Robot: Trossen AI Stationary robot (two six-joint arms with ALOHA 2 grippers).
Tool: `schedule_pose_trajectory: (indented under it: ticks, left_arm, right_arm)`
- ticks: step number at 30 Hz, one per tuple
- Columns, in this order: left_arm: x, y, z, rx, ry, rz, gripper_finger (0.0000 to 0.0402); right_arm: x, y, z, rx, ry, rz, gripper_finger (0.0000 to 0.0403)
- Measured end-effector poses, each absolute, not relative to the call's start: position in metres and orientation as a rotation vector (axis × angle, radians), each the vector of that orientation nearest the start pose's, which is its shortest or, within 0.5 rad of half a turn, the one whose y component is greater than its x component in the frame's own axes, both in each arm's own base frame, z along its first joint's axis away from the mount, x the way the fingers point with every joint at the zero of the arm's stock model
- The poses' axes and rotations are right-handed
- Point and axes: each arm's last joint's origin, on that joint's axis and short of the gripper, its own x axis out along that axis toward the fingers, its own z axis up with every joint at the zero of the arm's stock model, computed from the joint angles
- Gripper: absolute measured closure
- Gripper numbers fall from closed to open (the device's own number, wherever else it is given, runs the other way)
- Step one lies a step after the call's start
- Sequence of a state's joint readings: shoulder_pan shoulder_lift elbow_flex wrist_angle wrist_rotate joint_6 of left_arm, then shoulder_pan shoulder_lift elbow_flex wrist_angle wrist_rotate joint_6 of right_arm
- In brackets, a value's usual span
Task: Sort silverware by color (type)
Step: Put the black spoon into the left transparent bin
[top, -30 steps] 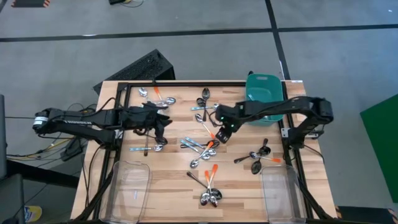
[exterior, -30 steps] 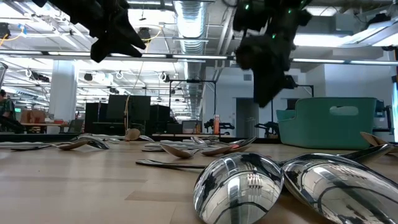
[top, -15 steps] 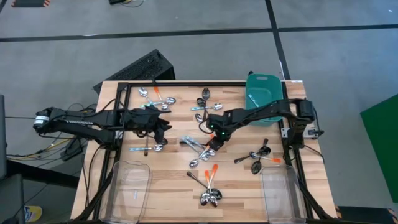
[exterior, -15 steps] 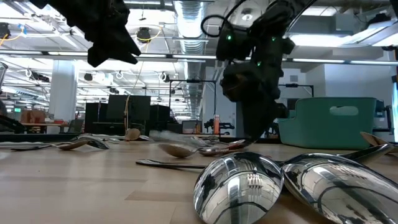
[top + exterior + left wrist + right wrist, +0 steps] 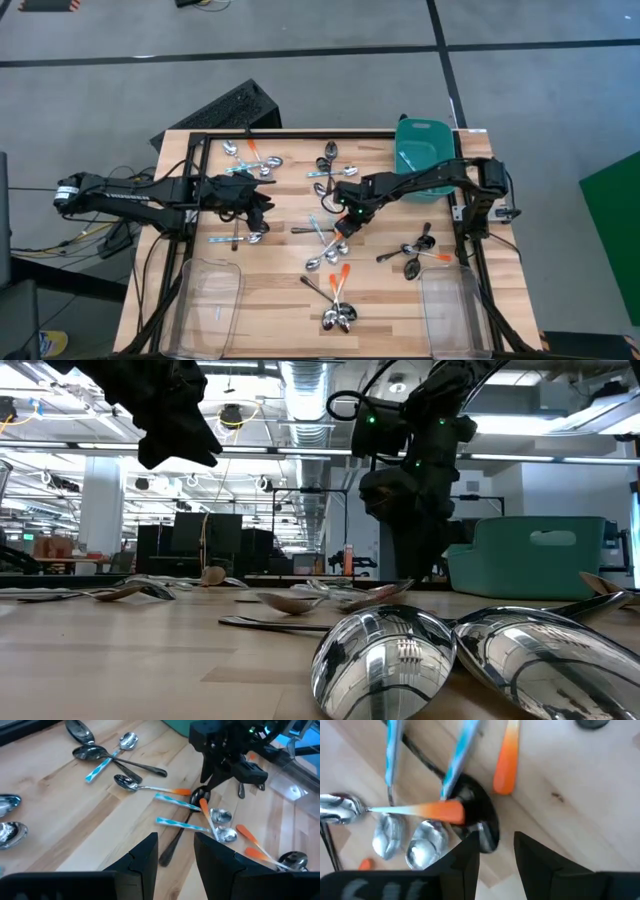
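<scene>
Wooden counter [image 5: 270, 290] boards carry the silverware in loose clusters, and the middle cluster [image 5: 325, 238] now lies differently than a second ago: the blue-handled spoons [image 5: 182, 824] have fanned apart and a dark spoon points out to one side. The right end effector [image 5: 345, 222] has come down onto this pile, so a pick from it looks to be starting, with no spoon sorted into the clear bins [image 5: 210, 300] yet. Its fingers [image 5: 465, 857] stand slightly apart, empty, just above a dark spoon bowl [image 5: 480, 817]. The left end effector [image 5: 258, 205] hovers nearby, fingers parted, holding nothing.
</scene>
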State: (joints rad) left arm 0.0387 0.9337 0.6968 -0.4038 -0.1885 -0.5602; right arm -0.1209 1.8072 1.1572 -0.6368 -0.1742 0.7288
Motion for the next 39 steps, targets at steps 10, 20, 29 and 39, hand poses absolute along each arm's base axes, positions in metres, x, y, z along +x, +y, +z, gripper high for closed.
schedule_pose_trajectory:
  ticks: [10, 20, 29, 39]
  left_arm:
    - [0.192, 0.013, 0.259, -0.47, 0.563, 0.396, 0.0288]
    - [0.192, 0.014, 0.259, -0.462, 0.554, 0.421, 0.0288]
    - [0.192, 0.014, 0.259, -0.48, 0.552, 0.426, 0.0288]
    - [0.192, 0.014, 0.259, -0.465, 0.551, 0.431, 0.0288]
  right_arm:
    - [0.339, -0.043, 0.167, 0.803, 1.226, -0.406, 0.0258]
    - [0.338, -0.045, 0.146, 0.848, 1.285, -0.348, 0.0261]
    - [0.342, -0.045, 0.138, 0.848, 1.296, -0.31, 0.0336]
    - [0.336, -0.042, 0.153, 0.859, 1.294, -0.281, 0.039]
